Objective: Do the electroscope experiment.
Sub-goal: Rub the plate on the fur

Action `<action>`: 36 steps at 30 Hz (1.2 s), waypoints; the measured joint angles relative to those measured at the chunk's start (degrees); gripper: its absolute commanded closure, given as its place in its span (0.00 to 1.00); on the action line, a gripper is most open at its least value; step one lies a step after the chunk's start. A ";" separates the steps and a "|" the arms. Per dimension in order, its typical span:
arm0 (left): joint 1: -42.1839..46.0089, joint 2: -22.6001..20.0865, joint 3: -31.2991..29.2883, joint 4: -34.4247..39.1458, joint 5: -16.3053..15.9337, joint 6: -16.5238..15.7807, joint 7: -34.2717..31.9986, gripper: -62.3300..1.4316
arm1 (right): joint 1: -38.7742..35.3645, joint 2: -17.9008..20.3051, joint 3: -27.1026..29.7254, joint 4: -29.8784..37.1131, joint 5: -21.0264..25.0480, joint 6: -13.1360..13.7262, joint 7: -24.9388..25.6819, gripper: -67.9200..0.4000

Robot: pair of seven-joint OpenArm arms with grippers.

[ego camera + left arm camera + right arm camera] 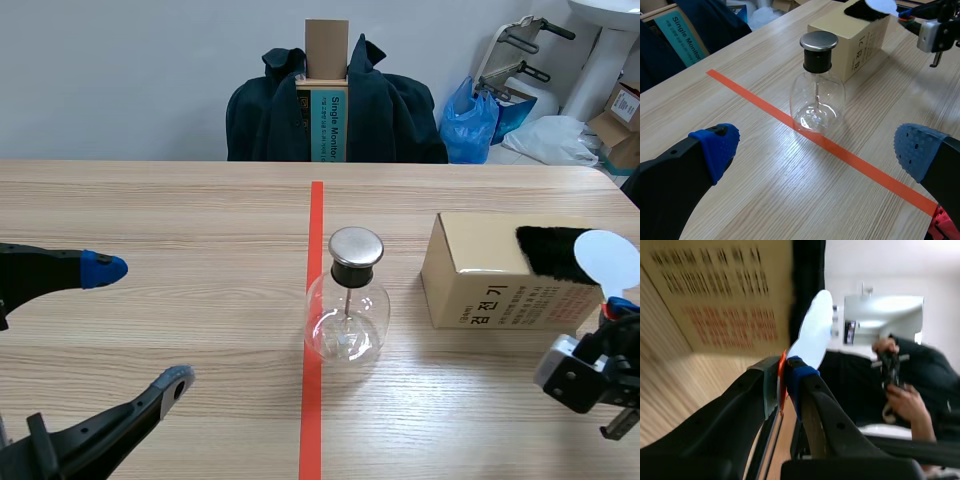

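Observation:
The electroscope [346, 300], a clear glass flask with a metal cap and rod, stands on the orange tape line at the table's middle. In the left wrist view the electroscope [817, 85] is ahead of my left gripper [817, 150], which is open and empty; in the scene view the left gripper [140, 325] is at the left. A cardboard box [490, 275] lies to the flask's right with black fur [548, 250] on top. My right gripper [782, 372] is shut on the thin orange handle of a white paddle [812, 330]. The paddle's disc [610, 260] rests against the fur.
An orange tape line [314, 350] runs down the table's middle. Beyond the far edge stands a chair draped with a dark jacket [390, 110], with a blue bag [470, 120] and boxes to its right. A person's hands [900, 390] show past the right gripper.

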State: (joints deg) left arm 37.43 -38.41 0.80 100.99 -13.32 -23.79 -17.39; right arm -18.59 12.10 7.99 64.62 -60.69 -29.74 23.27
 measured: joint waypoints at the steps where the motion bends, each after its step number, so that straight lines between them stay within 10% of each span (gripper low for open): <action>1: 0.00 0.00 0.00 0.00 0.00 0.00 0.00 0.00 | -0.02 0.33 0.44 0.00 0.26 0.96 4.33 0.98; 4: 0.00 0.02 0.00 0.00 0.00 0.00 0.02 0.00 | 0.02 0.74 0.44 0.00 -0.31 1.07 12.24 0.98; 9: 0.00 0.00 0.00 0.00 0.00 0.00 0.07 0.00 | 0.13 -0.37 -0.17 0.02 -0.31 0.98 0.57 0.98; 13: 0.00 0.02 0.00 -0.02 0.00 0.00 0.17 0.00 | 0.15 0.90 0.55 0.04 -0.04 3.19 14.40 0.98; 18: 0.00 0.02 0.00 -0.02 0.00 0.00 0.17 0.00 | 0.33 -0.17 -0.17 0.09 -0.37 1.73 -0.50 0.98; 23: 0.00 0.02 0.00 -0.02 0.00 0.00 0.17 0.00 | 0.52 0.42 0.87 0.09 -0.28 2.38 12.81 0.98; 27: 0.00 0.02 0.00 -0.02 0.00 0.00 0.17 0.00 | 0.81 -0.35 0.17 0.15 -0.52 1.90 -0.87 0.98; 32: 0.00 0.02 0.00 -0.02 0.00 0.00 0.17 0.00 | 0.87 0.98 1.60 0.13 -0.20 2.58 13.46 0.98; 36: 0.00 0.00 0.00 -0.02 0.00 0.00 0.17 0.00 | 1.09 -0.31 0.39 0.15 -0.68 2.10 2.84 0.98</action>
State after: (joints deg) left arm 37.43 -38.41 0.80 100.97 -13.32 -23.79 -17.21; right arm -17.50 11.79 8.38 64.77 -61.36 -27.64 26.11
